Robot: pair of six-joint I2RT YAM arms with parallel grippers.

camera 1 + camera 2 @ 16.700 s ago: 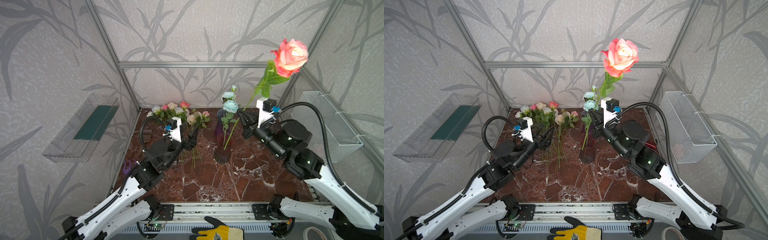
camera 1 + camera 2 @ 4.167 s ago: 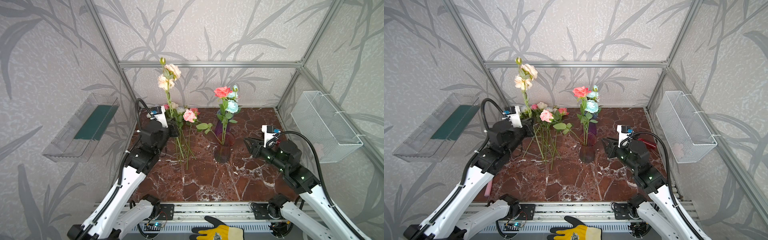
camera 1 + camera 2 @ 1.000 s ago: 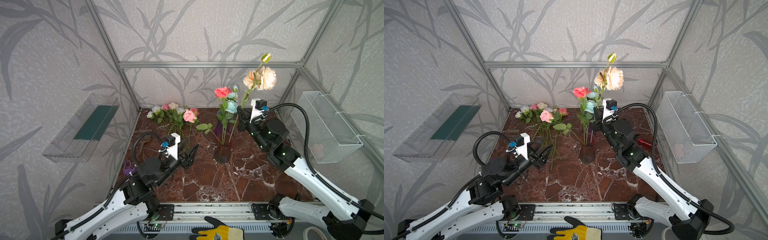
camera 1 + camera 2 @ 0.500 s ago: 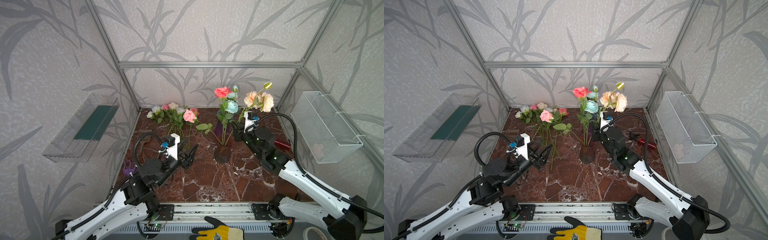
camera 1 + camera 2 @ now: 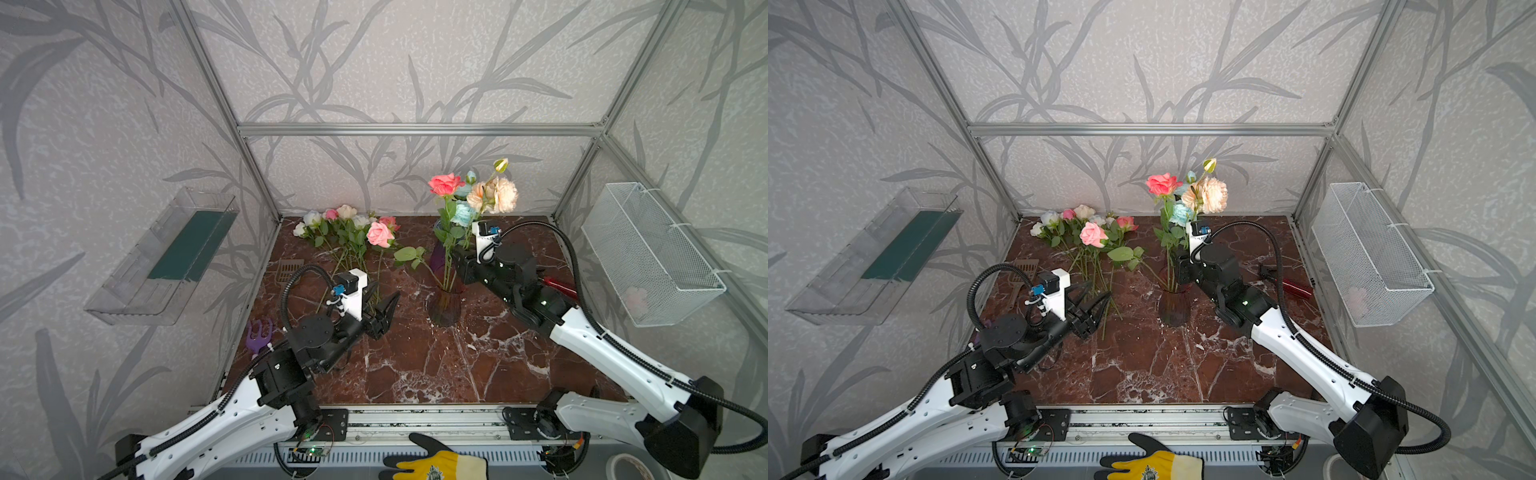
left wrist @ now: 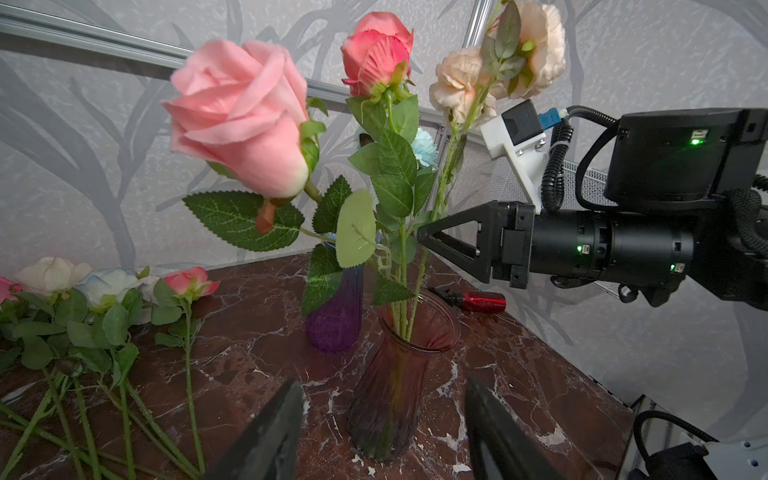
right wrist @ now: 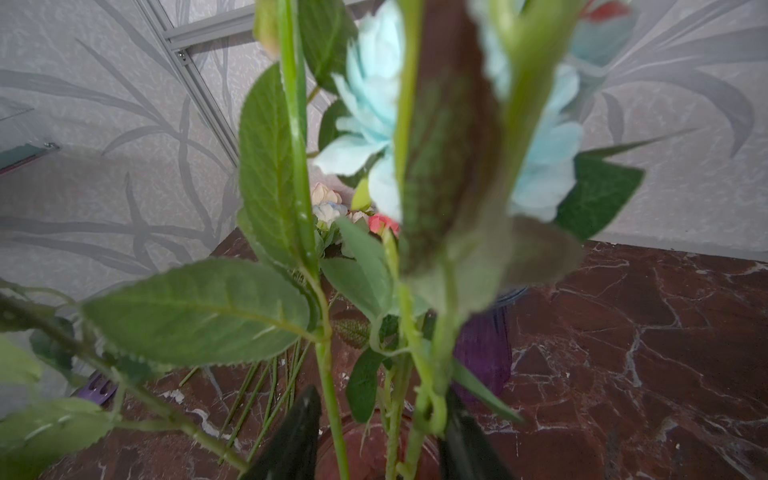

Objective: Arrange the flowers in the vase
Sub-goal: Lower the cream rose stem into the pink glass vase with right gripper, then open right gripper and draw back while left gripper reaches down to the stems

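– Top views give us the whole table (image 5: 415,374), so we start there: how far along are we?

– Under halfway, we judge. The biggest cluster is the pile of flowers (image 5: 345,232) lying at the back left of the marble, well apart from the vase (image 5: 444,307). We count at least six heads there.

– And in the vase?

– Three blooms rise above it in both top views: a coral rose (image 5: 444,183), a cream double bloom (image 5: 494,195) and a pale blue one (image 5: 461,214). Our left wrist view shows about three stems passing down through its rim. Whether the blue one stands there or in the purple vase (image 6: 334,316) just behind, we cannot tell.

– The pincers?

– The right pincer (image 6: 424,237) sits at the stems just above the rim. In the right wrist view its jaws stand spread with stems between them, pinching nothing. The left pincer (image 5: 386,297) hangs spread and empty between pile and vase, nearest a pink rose (image 5: 379,234).

– What is left for us?

– We would back the right arm off without dragging stems, then bring the pile over, one stem at a time.
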